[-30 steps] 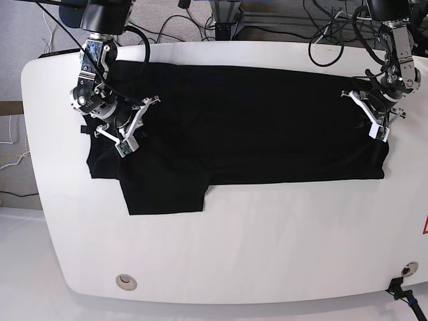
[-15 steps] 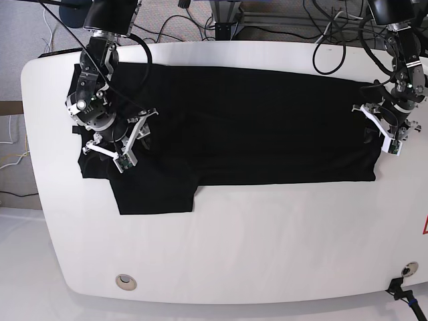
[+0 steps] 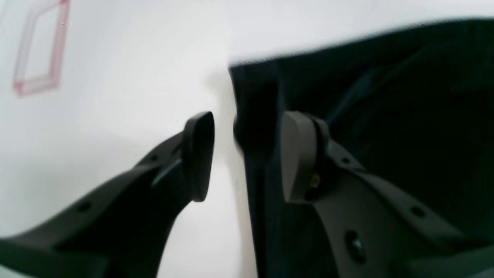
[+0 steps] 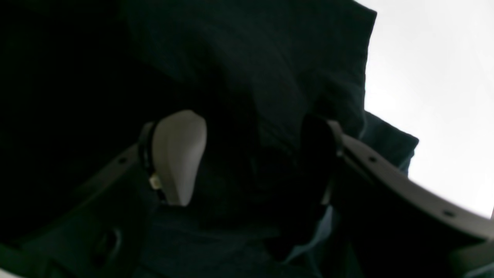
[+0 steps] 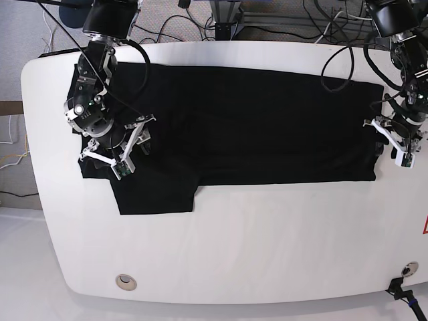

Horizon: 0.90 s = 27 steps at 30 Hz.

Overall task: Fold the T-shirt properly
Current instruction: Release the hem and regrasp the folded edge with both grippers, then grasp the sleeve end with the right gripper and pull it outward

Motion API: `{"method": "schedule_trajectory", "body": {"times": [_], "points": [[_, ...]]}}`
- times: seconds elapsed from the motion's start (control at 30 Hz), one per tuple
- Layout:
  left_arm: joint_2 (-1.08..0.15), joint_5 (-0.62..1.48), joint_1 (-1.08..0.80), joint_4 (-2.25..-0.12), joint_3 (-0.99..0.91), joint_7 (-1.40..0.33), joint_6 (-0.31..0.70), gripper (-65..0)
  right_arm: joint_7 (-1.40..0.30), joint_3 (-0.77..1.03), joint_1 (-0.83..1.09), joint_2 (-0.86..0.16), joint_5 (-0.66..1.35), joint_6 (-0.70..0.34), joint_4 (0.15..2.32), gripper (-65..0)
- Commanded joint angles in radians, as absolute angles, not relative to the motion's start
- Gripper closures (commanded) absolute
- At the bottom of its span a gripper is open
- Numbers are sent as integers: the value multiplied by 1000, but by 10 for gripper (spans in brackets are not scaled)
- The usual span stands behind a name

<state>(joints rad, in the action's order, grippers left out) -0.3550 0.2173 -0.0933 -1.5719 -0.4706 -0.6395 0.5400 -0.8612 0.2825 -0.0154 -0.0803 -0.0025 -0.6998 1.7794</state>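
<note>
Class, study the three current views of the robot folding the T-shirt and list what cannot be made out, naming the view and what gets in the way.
1. Any print on the T-shirt: base view shows only plain black; the underside is hidden.
2. Right end effector: right wrist view is too dark to show whether cloth is pinched.
3. Left end effector: left wrist view is blurred; contact with the hem is unclear.
4. Table: its far right part is cut off by the base view's frame.

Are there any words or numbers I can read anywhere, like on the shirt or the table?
None can be read.
T-shirt: plain black on the side showing, no print or label in view.
Table: a red mark at its edge, cut off in the base view; a blurred pink outline in the left wrist view; no letters.
</note>
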Motion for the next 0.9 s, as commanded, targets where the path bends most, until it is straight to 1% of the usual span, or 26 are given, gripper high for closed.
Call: {"method": "schedule_trajectory", "body": {"times": [0.0, 0.17, 0.3, 0.33, 0.37, 0.43, 0.47, 0.5, 0.63, 0.77, 0.87], "points": [[-371, 225, -54, -1535, -461, -625, 541, -265, -835, 285, -39, -87, 7, -698, 1770, -407], [-371, 226, -21, -1442, -443, -622, 541, -265, -834, 292, -124, -93, 5, -698, 1678, -407], [-369, 225, -10, -1429, -443, -621, 541, -258, -834, 292, -214, -94, 4, -698, 1609, -407], [-369, 223, -10, -1429, -443, -621, 541, -231, -834, 292, -239, -97, 2, -698, 1578, -407], [-369, 223, -10, -1428, -443, -621, 541, -189, -831, 292, -266, -110, 2, -698, 1544, -407], [-369, 225, -10, -1428, -443, -621, 541, -88, -779, 292, -325, -128, 4, -698, 1458, -410], [-369, 225, -12, -1428, -443, -621, 541, -56, -742, 291, -354, -133, 4, -693, 1400, -410], [-369, 225, -13, -1428, -443, -621, 541, -38, -702, 291, -387, -150, 4, -676, 1340, -410], [-371, 225, -16, -1428, -443, -621, 542, 0, -568, 291, -521, -208, 8, -628, 1049, -410], [-371, 226, -25, -1428, -443, -621, 542, 0, -432, 292, -615, -251, 13, -610, 791, -410], [-371, 226, -24, -1428, -443, -621, 542, 0, -346, 292, -638, -271, 13, -575, 690, -410]]}}
